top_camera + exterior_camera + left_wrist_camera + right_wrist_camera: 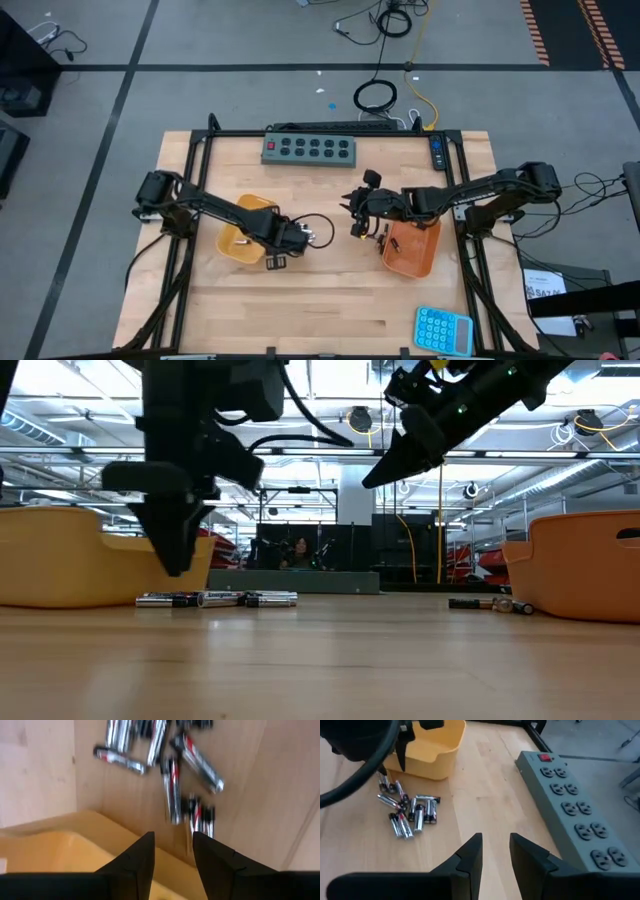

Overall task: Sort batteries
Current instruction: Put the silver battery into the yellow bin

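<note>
- While both arms hang over the wooden surface [320, 300], the left tool [276, 262] sits just past the edge of the yellow tray [243, 245], low and close to the wood.
- Its two dark fingers [137, 862] stand a little apart with nothing between them.
- The silver batteries [407, 815] lie in a loose pile on the surface, right beside the yellow tray and just in front of the left tool.
- Seen from the left wrist, these batteries [170, 775] point many ways, and some touch each other.
- The right tool [357, 229] is up in the air near the middle of the surface, beside the orange tray [412, 250].
- Its fingers [470, 855] are also a little apart and hold nothing.
- A few small dark things [490, 603] lie on the wood just next to the orange tray; they may be the smaller batteries, but it is hard to tell from so low.
- A grey power strip [310, 149] lies along the far edge of the surface.
- A blue calculator [443, 329] rests at the near right corner.
</note>
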Controlling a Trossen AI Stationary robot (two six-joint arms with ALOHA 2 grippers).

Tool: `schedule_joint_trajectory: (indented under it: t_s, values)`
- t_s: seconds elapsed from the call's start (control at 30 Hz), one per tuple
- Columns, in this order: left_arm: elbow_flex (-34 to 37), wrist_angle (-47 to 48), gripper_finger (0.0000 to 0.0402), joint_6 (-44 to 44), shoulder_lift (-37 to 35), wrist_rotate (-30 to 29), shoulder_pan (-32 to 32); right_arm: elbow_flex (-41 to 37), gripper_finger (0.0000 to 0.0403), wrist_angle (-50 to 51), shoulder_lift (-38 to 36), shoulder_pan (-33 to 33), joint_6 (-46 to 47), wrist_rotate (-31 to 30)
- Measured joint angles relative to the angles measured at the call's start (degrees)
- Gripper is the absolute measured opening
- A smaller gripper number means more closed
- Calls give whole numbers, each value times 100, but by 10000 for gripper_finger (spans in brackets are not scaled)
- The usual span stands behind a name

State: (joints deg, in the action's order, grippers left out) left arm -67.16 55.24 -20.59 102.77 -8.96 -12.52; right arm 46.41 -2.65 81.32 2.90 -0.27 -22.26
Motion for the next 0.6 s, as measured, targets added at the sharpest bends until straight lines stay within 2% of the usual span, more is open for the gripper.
schedule_joint_trajectory:
  t_s: [0.3,0.43,0.6]
  values:
    - [2,427,143,173,-1,-350,95,81,91,-397,-267,194,160,-19]
    - [4,761,143,318,-1,-809,297,340,91,-331,-267,403,173,-72]
    - [7,1121,143,427,-73,-1356,437,637,87,-219,-267,713,146,-420]
